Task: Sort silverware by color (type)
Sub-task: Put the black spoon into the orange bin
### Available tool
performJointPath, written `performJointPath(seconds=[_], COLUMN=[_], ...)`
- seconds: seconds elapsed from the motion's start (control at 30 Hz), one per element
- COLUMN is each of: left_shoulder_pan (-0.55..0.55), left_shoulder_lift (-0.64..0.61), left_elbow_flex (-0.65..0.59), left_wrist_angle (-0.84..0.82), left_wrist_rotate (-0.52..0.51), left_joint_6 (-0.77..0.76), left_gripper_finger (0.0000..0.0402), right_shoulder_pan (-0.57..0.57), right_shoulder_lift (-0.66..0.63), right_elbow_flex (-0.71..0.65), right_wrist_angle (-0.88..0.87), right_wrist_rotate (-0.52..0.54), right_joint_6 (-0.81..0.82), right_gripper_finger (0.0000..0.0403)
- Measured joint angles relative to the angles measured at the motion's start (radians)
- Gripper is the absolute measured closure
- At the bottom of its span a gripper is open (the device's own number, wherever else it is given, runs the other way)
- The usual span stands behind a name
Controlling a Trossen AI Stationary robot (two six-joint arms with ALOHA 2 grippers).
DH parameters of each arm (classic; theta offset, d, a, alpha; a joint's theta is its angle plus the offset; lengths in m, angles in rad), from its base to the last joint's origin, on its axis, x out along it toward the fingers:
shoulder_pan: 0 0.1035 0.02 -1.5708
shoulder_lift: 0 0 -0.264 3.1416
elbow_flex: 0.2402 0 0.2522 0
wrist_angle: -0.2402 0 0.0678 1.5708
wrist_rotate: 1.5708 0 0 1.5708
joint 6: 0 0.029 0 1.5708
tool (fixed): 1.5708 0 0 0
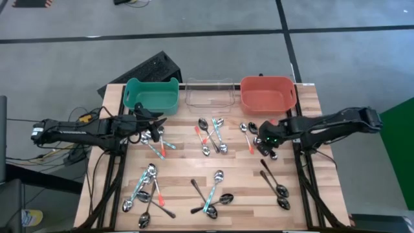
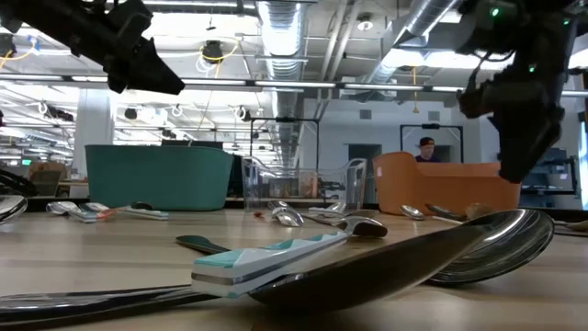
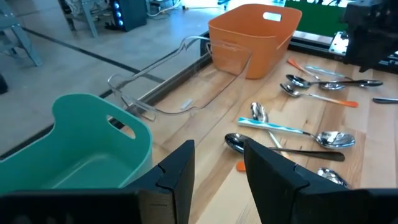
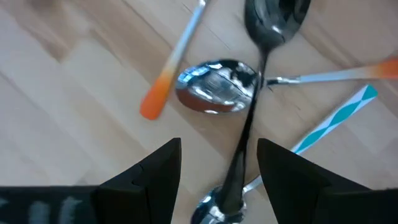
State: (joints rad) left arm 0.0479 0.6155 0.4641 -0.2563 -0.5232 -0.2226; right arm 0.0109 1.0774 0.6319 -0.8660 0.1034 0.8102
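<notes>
A wooden table [image 1: 213,162] stands in a large workshop with ducts overhead, and about two dozen spoons lie scattered across it in loose clusters. Three bins line its far edge: teal bin [image 1: 151,94], clear bin [image 1: 209,92] and orange bin [image 1: 268,92].

The spoons look light, stiff and thin, with polished bowls that would likely slip between fingers. The coloured handle is probably the better place to pinch, crosswise near its middle. They lie flat and overlap, so one may drag its neighbour.

The right gripper [image 4: 217,165] hangs over the cluster near the orange bin, fingers spread wide and empty. A dark spoon [image 4: 255,93] runs straight out from between them, handle passing under the gap and bowl farthest off. Across it lies a spoon [image 4: 214,84] with an orange-tipped handle, bowl touching the dark handle. A loose orange-tipped handle [image 4: 171,65] lies off to one side, a teal-striped handle [image 4: 339,121] to the other.

The left gripper [image 3: 217,171] hovers by the teal bin, parted and holding nothing, with a teal spoon [image 3: 292,130] just ahead.
</notes>
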Motion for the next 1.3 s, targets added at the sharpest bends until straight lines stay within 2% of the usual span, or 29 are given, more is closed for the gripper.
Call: performJointPath(seconds=[0.37,0.73,0.93,1.3], left_shoulder_pan=[0.000,0.000,0.000,0.000], left_shoulder_lift=[0.000,0.000,0.000,0.000], left_elbow_flex=[0.000,0.000,0.000,0.000], left_wrist_angle=[0.000,-0.001,-0.001,-0.001], left_wrist_rotate=[-0.013,-0.015,-0.015,-0.015], left_joint_6=[0.008,0.031,0.036,0.042], left_gripper_finger=[0.0276,0.0276,0.0276,0.0276], right_shoulder_pan=[-0.045,-0.119,-0.117,-0.118], right_shoulder_lift=[0.142,0.153,0.153,0.154], right_elbow_flex=[0.000,-0.040,-0.086,-0.095], right_wrist_angle=[0.001,0.026,0.098,0.127], right_wrist_rotate=[-0.017,-0.033,-0.075,-0.078], right_joint_6=[-0.058,-0.086,-0.085,-0.078], right_gripper_finger=[0.0169,0.0190,0.0192,0.0192])
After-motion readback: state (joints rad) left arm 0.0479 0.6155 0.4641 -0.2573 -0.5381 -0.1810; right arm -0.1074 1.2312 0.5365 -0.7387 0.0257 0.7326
